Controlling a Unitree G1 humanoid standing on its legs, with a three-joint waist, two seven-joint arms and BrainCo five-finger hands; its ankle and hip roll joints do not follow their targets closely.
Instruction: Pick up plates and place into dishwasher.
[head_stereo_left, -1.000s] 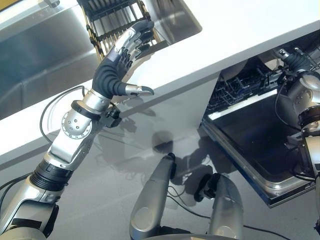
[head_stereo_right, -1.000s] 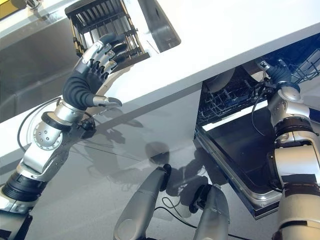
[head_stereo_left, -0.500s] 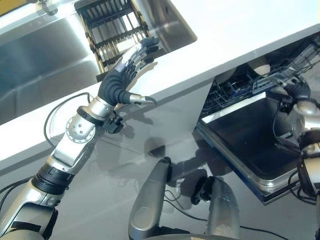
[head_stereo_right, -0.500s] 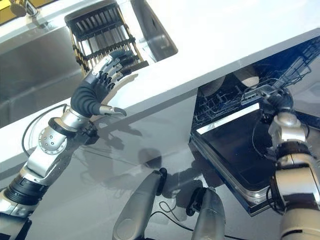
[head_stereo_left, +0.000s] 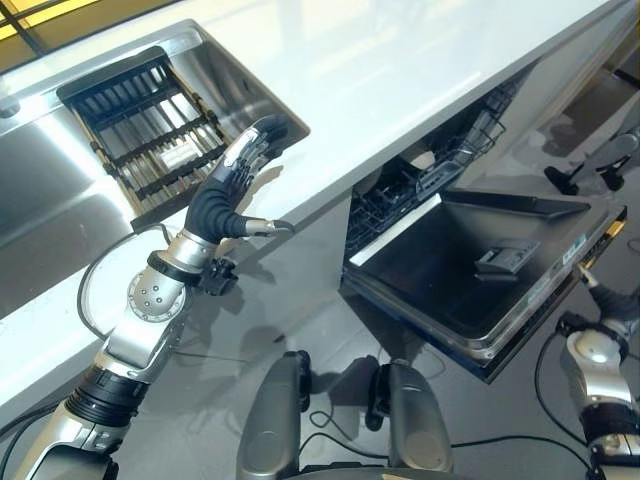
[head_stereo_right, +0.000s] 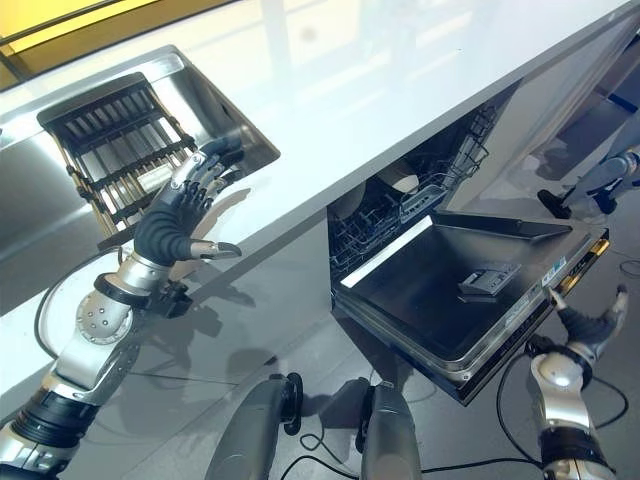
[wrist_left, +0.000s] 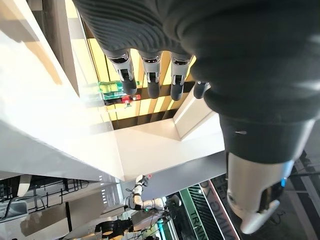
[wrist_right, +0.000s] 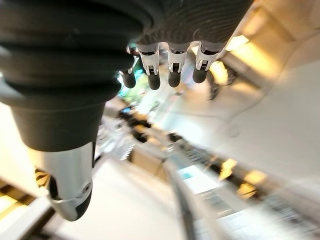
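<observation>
My left hand (head_stereo_left: 222, 196) is raised over the white counter's (head_stereo_left: 400, 70) front edge, beside the sink (head_stereo_left: 40, 190). Its fingers are straight and hold nothing. A black dish rack (head_stereo_left: 145, 125) lies in the sink just left of its fingertips. The dishwasher (head_stereo_left: 430, 180) stands open under the counter, its door (head_stereo_left: 470, 265) folded down flat. In its lower rack (head_stereo_right: 385, 210) I see pale plates (head_stereo_right: 397, 182), partly hidden by the counter. My right hand (head_stereo_right: 592, 328) hangs low by the door's outer corner, fingers straight, empty.
The folded-down door juts out into the grey floor (head_stereo_left: 300, 320) in front of me. A grey and black object (head_stereo_left: 592, 163) lies on the floor beyond the door at the far right. A steel sink wall (head_stereo_left: 235, 85) borders the rack.
The camera has swung, so the whole picture shifted. My right hand has moved sideways from the dishwasher's rack to beside the door's corner. My left hand stays raised at the counter's edge.
</observation>
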